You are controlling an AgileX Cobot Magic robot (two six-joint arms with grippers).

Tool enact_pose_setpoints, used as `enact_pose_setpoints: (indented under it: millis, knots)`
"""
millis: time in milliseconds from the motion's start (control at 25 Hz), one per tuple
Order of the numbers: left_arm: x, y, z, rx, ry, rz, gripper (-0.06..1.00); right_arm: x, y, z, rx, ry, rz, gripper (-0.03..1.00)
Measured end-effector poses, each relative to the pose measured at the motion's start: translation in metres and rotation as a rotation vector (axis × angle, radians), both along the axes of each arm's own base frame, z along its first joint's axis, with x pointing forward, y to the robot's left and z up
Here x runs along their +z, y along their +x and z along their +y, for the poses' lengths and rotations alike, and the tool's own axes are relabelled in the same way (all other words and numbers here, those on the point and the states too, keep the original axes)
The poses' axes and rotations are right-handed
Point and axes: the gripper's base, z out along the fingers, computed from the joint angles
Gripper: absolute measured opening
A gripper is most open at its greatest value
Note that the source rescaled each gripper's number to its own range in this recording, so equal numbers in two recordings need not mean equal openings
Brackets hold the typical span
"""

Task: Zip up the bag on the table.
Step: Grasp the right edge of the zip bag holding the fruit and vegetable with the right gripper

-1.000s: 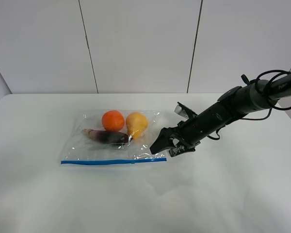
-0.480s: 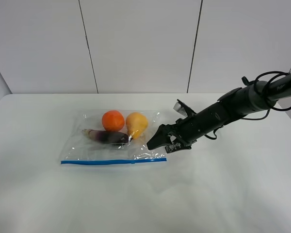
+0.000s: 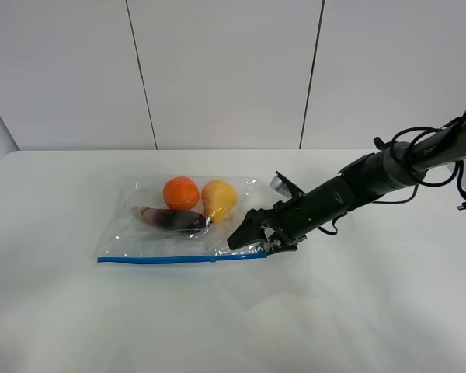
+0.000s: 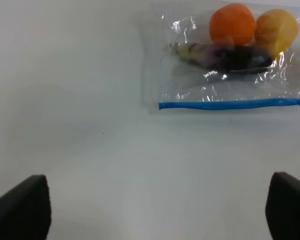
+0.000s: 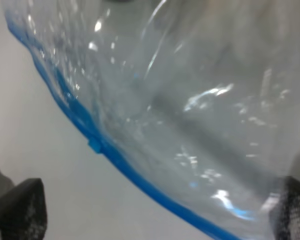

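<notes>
The clear bag [image 3: 151,233] lies flat on the white table [image 3: 349,311], its blue zip strip [image 3: 182,259] along the near edge. An orange [image 3: 181,193], a yellow pear [image 3: 218,198] and a dark purple vegetable [image 3: 171,219] show through it. My right gripper [image 3: 256,238] is open, low at the strip's right end. In the right wrist view its fingertips [image 5: 15,212] flank the crinkly bag [image 5: 190,100] and blue strip [image 5: 110,155]. My left gripper [image 4: 155,210] is open, well back from the bag [image 4: 225,65]; it is out of the exterior high view.
A white panelled wall [image 3: 225,70] stands behind the table. The right arm [image 3: 357,186], with its cables, slants in from the right edge above the tabletop. The table's far-left corner [image 3: 0,167] is sharp.
My right gripper has moved left and down, from beside the bag to the right end of the blue strip. The bag has not shifted.
</notes>
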Motion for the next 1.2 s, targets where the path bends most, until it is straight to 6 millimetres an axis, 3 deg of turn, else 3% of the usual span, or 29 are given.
enact_pose_setpoints:
  millis: [200, 440, 720, 1200]
  knots:
    - [0.0, 0.0, 0.0, 0.0, 0.0, 0.0, 0.98, -0.001, -0.008, 0.019, 0.053, 0.01, 0.009, 0.96]
    - [0.0, 0.0, 0.0, 0.0, 0.0, 0.0, 0.98, -0.002, -0.011, 0.021, 0.08, 0.022, 0.026, 0.95]
    - [0.0, 0.0, 0.0, 0.0, 0.0, -0.001, 0.98, -0.002, -0.013, 0.021, 0.101, 0.02, 0.031, 0.71]
    - [0.0, 0.0, 0.0, 0.0, 0.0, -0.001, 0.98, -0.002, -0.013, 0.021, 0.101, 0.021, 0.032, 0.67]
